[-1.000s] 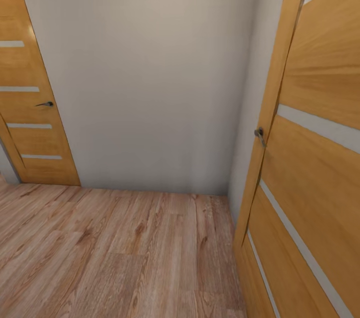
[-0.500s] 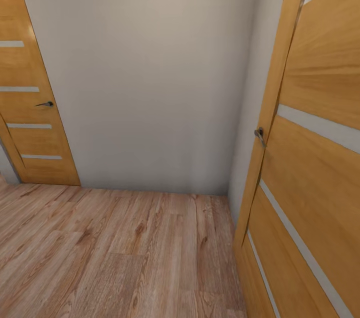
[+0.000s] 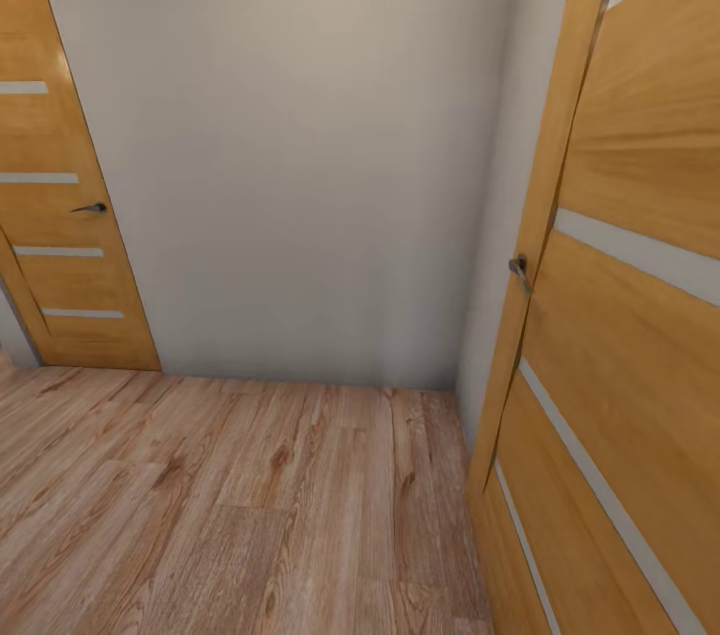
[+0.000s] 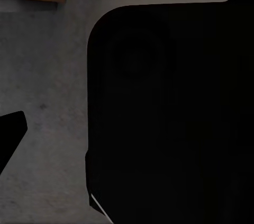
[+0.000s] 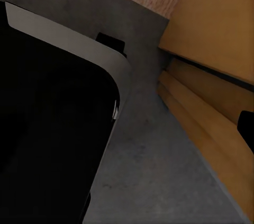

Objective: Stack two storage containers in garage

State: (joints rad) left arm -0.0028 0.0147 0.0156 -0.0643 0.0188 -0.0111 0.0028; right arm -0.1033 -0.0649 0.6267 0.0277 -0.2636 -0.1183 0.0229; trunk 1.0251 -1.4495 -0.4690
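Observation:
The two storage containers are out of view. In the left wrist view, dark grey concrete floor (image 4: 47,75) lies beside my black base (image 4: 169,107), and a dark fingertip (image 4: 9,135) pokes in at the picture's edge. The right wrist view has the same grey floor (image 5: 153,171) next to the base (image 5: 47,128), with a dark fingertip (image 5: 246,127) at the edge against an orange wooden door (image 5: 217,23). Neither picture lets me judge how the jaws stand.
Ahead in the head view is a plain grey-white wall (image 3: 300,145) above light wood plank flooring (image 3: 220,505). A closed orange door (image 3: 60,185) stands at the left. Another orange door (image 3: 630,335) with a metal handle (image 3: 518,267) stands open close on my right.

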